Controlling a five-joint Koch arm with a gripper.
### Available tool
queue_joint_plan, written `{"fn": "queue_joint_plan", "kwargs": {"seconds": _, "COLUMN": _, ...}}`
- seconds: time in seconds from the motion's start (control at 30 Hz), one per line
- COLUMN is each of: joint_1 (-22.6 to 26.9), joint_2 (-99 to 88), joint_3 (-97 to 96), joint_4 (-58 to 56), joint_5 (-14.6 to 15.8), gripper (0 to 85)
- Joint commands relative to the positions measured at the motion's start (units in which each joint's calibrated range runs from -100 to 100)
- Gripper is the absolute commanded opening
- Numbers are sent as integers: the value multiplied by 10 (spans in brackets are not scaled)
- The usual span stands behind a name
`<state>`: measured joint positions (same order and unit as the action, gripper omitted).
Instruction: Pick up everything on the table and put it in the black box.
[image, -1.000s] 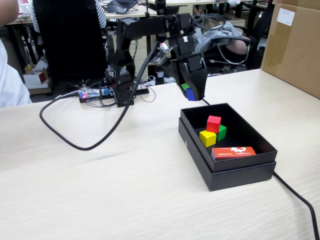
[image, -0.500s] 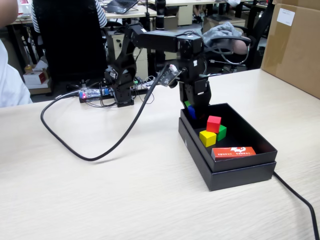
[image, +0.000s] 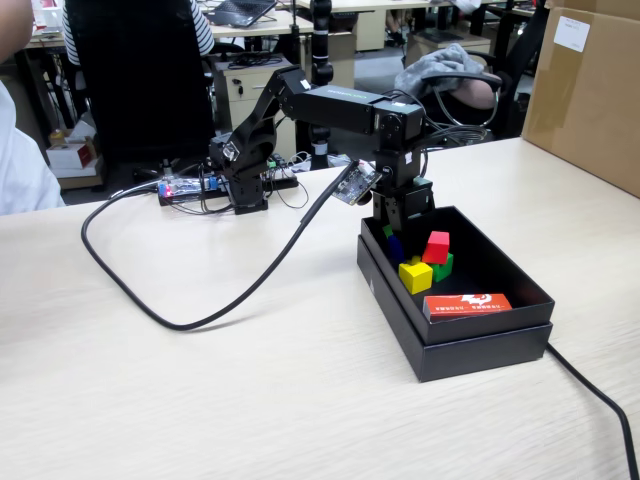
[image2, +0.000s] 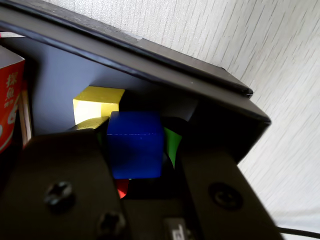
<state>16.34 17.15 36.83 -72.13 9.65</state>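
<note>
In the fixed view my gripper (image: 394, 246) reaches down inside the black box (image: 480, 345) at its back left corner, shut on the blue cube (image: 396, 248). The wrist view shows the blue cube (image2: 135, 145) clamped between the dark jaws of the gripper (image2: 136, 131), low against the box wall (image2: 150, 65). The red cube (image: 436, 247) rests on top of the yellow cube (image: 415, 276) and the green cube (image: 445, 266) in the box's middle. The yellow cube (image2: 97, 102) lies just beyond the blue one. The table (image: 250, 380) carries no loose cube.
A flat orange-red packet (image: 467, 305) lies along the box's front wall. A thick black cable (image: 200, 305) loops over the table's left half, and another (image: 600, 400) runs off at front right. A brown carton (image: 590, 90) stands at back right. The arm's base (image: 240, 170) stands behind.
The gripper has come forward and down with the blue cube, from above the table behind the box to inside the box's back left corner.
</note>
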Motion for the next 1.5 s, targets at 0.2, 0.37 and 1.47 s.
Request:
{"fn": "queue_joint_plan", "kwargs": {"seconds": 0.2, "joint_1": 2, "joint_2": -15, "joint_3": 30, "joint_4": -4, "joint_5": 3, "gripper": 384}}
{"fn": "queue_joint_plan", "kwargs": {"seconds": 0.37, "joint_1": -2, "joint_2": -55, "joint_3": 30, "joint_4": -4, "joint_5": 3, "gripper": 398}}
{"fn": "queue_joint_plan", "kwargs": {"seconds": 1.47, "joint_1": -137, "joint_2": -769, "joint_3": -358, "joint_4": 18, "joint_5": -48, "gripper": 501}}
